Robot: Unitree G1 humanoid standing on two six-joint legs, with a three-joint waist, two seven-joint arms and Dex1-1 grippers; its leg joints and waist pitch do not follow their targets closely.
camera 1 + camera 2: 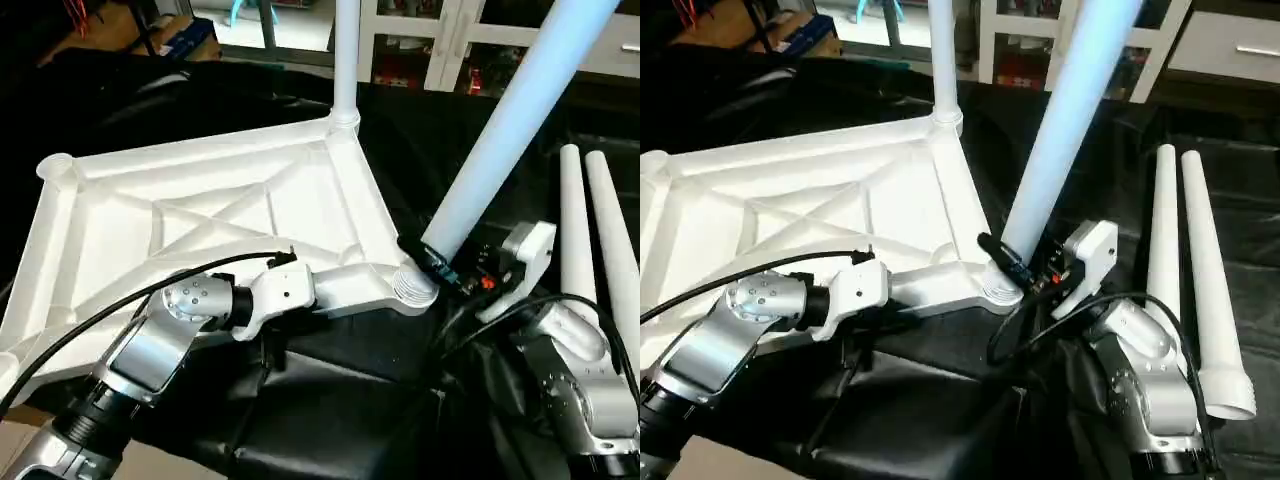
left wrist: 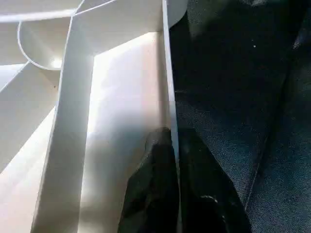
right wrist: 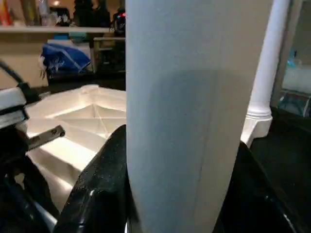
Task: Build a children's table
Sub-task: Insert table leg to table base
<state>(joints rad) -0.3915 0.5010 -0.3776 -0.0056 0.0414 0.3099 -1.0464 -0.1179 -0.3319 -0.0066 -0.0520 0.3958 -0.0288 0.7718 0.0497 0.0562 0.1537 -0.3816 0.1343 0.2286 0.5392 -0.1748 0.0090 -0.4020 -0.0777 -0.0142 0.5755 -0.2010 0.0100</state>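
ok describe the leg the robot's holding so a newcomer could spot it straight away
Start at the white tabletop lying ribbed side up on the black-draped work table. At its near right corner socket, the right gripper clamps a white leg. It leans, unlike the upright leg in the far corner and the two loose legs lying flat.

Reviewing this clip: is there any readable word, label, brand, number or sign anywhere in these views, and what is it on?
None can be read.
White plastic rectangular tabletop and white cylindrical tube legs: no print shows.
Blue bag on the background shelf: pale markings, too blurred to read.
Red items in the white shelving behind: too small to tell.
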